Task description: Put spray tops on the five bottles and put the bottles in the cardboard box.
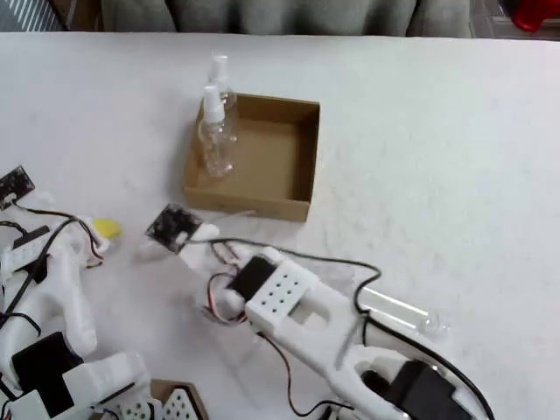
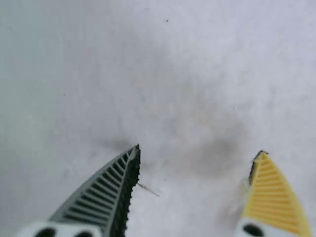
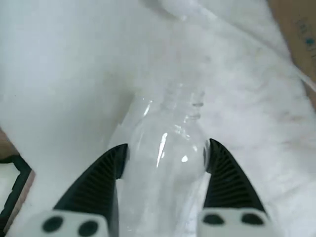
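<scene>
Bottles first: two capped bottles (image 1: 216, 131), both with white spray tops on, stand upright inside the cardboard box (image 1: 254, 206), right against its left wall as the high view shows it, one just behind the other. A topless bottle (image 3: 163, 182) lies on the white desk (image 1: 437, 131) with its bare threaded neck pointing away from the right gripper (image 3: 165, 148), and that gripper's black fingers (image 3: 106, 177) are pressed onto its clear body from both sides, so it looks grasped. Another clear bottle (image 1: 398, 311) lies on its side on the desk beside the right arm, well apart from the box; can't tell if it has a top. The left gripper (image 2: 200, 150) is spread wide, grey finger (image 2: 113, 190) and yellow finger (image 2: 269, 195) well apart, over bare desk and gripping nothing.
</scene>
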